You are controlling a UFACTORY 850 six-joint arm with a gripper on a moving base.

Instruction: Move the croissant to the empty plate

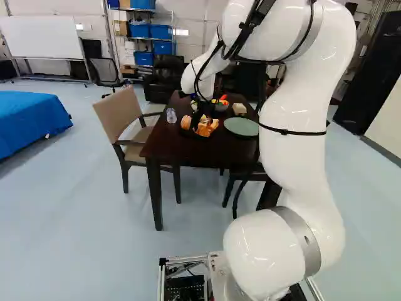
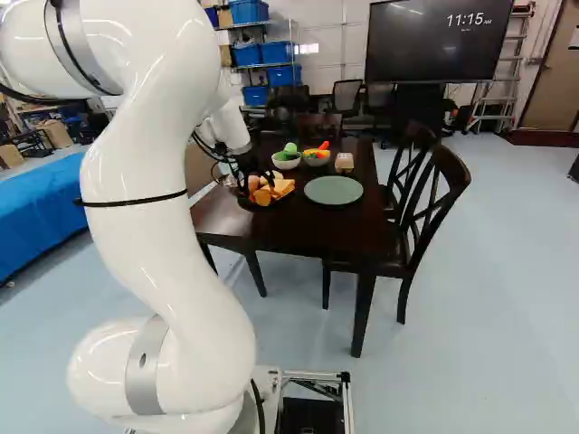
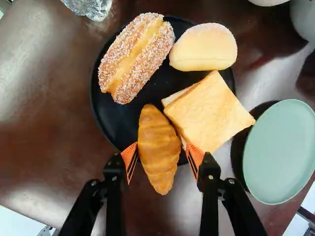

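While the hand point(image 2: 257, 183) is open around the croissant point(image 3: 159, 152) beside the sliced bread point(image 3: 209, 115) at the black plate's point(image 3: 115, 118) edge, the green plate point(image 3: 278, 152) sits nearby.

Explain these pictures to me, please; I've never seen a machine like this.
The machine is a jointed white robot arm, ending in a black two-fingered gripper with orange pads. Two pictures look ahead from its base, behind the arm, one from each side; the third looks along the gripper from its wrist.

On the dark wooden table are a round black plate with a sugar-crusted filled roll, a pale rounded bun and square sliced bread; an empty round green plate; and two small bowls.

The golden-brown croissant isn't held yet: the pads are open around its sides.
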